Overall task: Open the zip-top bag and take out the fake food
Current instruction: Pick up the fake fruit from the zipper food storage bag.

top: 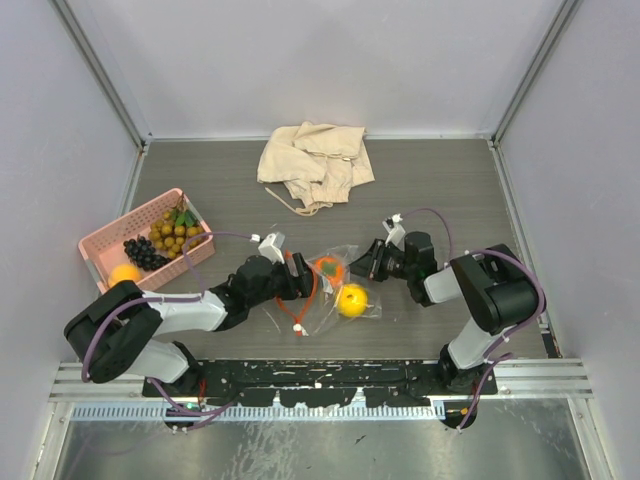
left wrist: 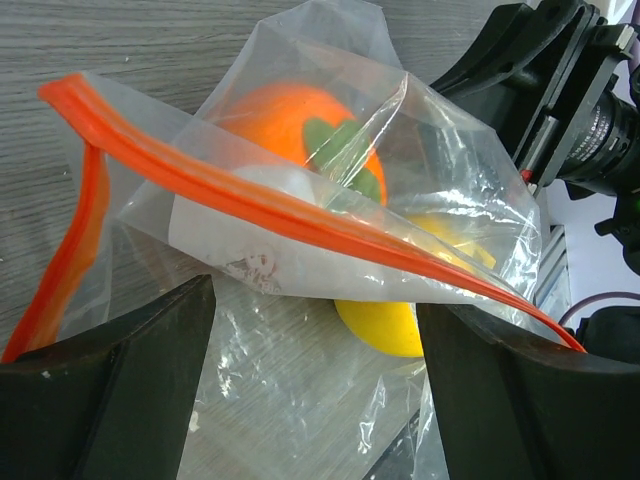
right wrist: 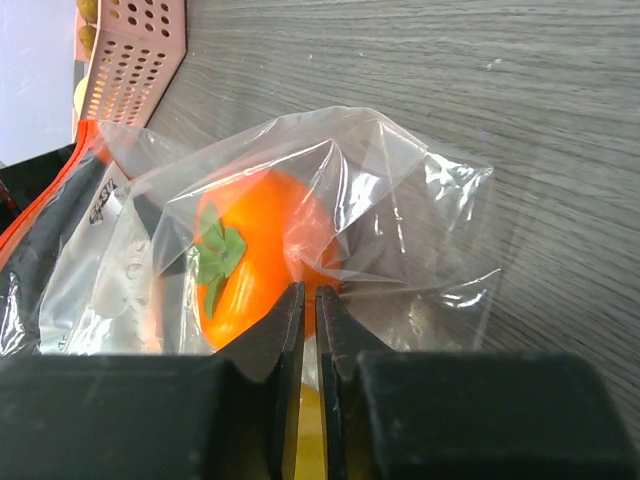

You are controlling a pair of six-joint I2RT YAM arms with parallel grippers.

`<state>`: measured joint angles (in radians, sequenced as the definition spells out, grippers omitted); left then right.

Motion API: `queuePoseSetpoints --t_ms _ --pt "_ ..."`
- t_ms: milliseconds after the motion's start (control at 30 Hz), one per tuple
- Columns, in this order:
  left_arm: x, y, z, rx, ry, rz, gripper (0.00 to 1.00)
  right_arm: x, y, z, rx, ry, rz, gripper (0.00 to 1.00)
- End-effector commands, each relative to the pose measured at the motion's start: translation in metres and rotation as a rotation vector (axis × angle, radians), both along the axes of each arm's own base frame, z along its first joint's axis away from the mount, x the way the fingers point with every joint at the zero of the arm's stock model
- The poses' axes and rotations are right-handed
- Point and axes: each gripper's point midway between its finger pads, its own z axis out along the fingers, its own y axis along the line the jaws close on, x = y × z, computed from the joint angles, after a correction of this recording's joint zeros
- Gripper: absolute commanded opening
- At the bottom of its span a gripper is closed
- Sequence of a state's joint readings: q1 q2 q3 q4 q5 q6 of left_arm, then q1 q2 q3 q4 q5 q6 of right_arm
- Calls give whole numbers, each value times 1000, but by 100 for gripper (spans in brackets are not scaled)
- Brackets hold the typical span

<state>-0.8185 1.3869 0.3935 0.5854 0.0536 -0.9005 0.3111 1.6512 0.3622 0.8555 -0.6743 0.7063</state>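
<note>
The zip-top bag (top: 322, 300) lies at the table's middle, its orange-red zip strip (left wrist: 300, 215) parted at the left. Inside are fake food pieces: an orange fruit (top: 328, 268) with a green leaf and a yellow lemon (top: 351, 300). My left gripper (top: 300, 280) is open at the bag's mouth, its fingers either side of the lower film, with the lemon (left wrist: 385, 325) just beyond. My right gripper (right wrist: 310, 292) is pinched on the clear film at the bag's right end, against the orange fruit (right wrist: 250, 260). Creases in the film run into its tips.
A pink mesh basket (top: 100, 250) at the left holds dark grapes (top: 145, 252), a tan berry cluster (top: 172, 230) and an orange fruit (top: 125, 274). A beige cloth (top: 312, 160) lies crumpled at the back. The basket's corner (right wrist: 140, 50) shows in the right wrist view.
</note>
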Motion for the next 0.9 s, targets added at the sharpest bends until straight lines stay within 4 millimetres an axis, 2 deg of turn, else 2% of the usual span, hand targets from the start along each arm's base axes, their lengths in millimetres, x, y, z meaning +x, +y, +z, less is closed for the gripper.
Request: queuePoseSetpoints --t_ms 0,433,533,867 --pt "12 -7 27 -32 -71 14 82 3 14 12 8 -79 67 15" --pt "14 -3 14 30 -32 31 87 -8 34 11 20 -85 160 15" --pt "13 -2 9 53 -27 39 92 -11 38 12 33 -88 185 15" --pt "11 -9 1 87 -11 18 92 -25 56 17 61 -102 281 14"
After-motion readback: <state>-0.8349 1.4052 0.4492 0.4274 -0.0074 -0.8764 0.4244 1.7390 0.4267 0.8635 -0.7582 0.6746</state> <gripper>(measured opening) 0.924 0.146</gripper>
